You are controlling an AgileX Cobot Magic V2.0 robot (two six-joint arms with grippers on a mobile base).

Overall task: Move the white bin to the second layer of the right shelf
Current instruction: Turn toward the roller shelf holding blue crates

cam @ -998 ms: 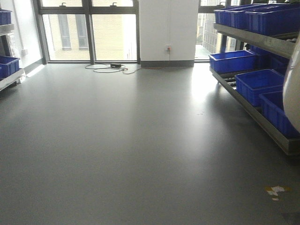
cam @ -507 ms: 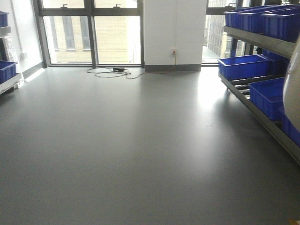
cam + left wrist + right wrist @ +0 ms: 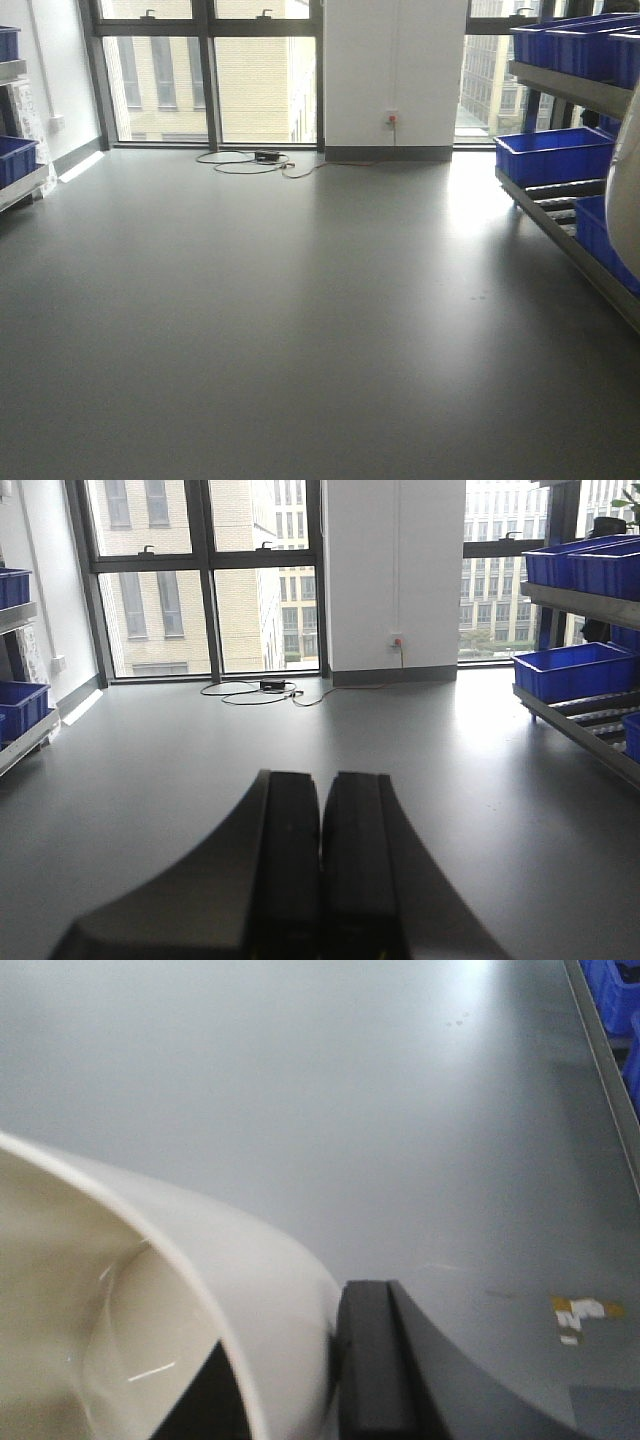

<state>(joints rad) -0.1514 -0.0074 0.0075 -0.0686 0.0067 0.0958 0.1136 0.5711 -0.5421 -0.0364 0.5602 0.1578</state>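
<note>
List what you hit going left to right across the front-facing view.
left blue crate → coiled cable on the floor → white pillar → right blue crate on the rack's lower level → white bin, cut off by the right edge.

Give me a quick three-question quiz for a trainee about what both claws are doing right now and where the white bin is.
1. True or false: the left claw is shut and holds nothing.
2. Multiple choice: what does the right claw grip? A, a cardboard box. B, the white bin, by its rim. C, nothing.
3. Short answer: in the right wrist view, what surface shows beyond the bin?

Key
1. True: its fingers meet with nothing between them.
2. B: one finger is inside the rim and one is outside.
3. The grey floor, so the bin is not on a shelf yet.
</note>
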